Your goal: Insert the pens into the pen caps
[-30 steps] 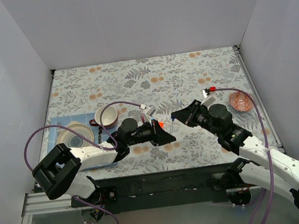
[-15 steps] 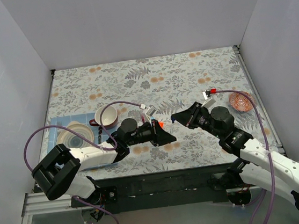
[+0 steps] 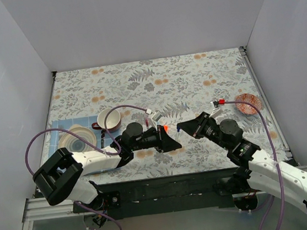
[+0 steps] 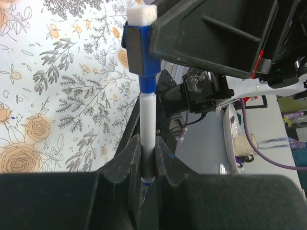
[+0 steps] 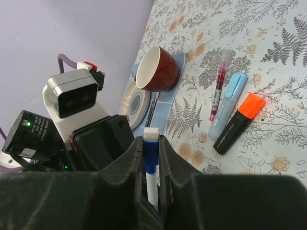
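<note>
Above the near middle of the counter [image 3: 193, 77]: the two grippers are seen tip to tip, just beside each other and clear of the surface.
Left gripper [image 4: 147, 143]: clenched on the lower barrel of a white pen [image 4: 147, 117], which is held crosswise to the fingers.
Right gripper [image 5: 151, 140]: clamped around a blue cap [image 5: 151, 155]. A white plug is seen at the cap's closed end.
Pen and cap: set in one line. The pen's narrow blue front section is seen running into the mouth of the cap. How deep it is seated cannot be told.
Light blue pen [image 5: 229, 103]: laid flat on the counter between a slim pink-red pen [image 5: 218, 81] and a black marker [image 5: 231, 129], close alongside both.
Black marker: laid flat, with an orange cap [image 5: 252, 104] seen on its far end. Whether it touches the light blue pen cannot be told.
Cup [image 5: 158, 69]: brown outside and white inside, placed at the edge of a blue mat [image 5: 181, 58], well apart from the held pen.
Plate [image 5: 134, 103]: ringed in blue, placed on the mat just beside the cup.
Small patterned dish [image 3: 247, 103]: set at the right side of the counter, well apart from the pens.
</note>
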You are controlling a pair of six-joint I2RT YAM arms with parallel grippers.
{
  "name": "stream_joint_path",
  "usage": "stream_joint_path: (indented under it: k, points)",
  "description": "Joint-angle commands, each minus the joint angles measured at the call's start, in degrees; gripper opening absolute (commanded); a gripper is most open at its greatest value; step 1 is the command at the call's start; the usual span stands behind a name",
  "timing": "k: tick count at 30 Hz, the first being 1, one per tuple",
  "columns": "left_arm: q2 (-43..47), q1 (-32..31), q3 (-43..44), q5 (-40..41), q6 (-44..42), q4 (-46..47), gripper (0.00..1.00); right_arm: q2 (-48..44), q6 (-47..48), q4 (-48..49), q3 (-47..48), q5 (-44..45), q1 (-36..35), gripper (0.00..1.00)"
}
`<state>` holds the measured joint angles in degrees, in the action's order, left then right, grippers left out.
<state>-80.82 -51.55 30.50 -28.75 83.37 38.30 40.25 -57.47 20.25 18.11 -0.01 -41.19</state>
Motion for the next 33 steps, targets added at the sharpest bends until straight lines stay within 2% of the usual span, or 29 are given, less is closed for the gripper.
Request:
stream_joint_path:
  k: [1,14,23,33]
  points:
    - [1.98,0.49,3.86,5.72,-1.28,0.46,0.00,-2.63,0.17,0.31,-4.48,-2.10,-2.23,0.01]
    - [-0.83,0.49,11.07,7.22,-5.59,-6.31,0.00,-5.00,1.84,2.86,-10.46,-5.87,-3.46,0.01]
    - [-3.20,0.49,15.72,10.99,-9.10,-11.14,0.00,-9.13,1.31,-1.35,-13.44,-7.20,-5.83,0.01]
    - [-6.90,0.57,20.29,13.02,-10.25,-12.29,0.00,-8.87,0.61,-2.67,-14.15,-5.09,-10.49,0.01]
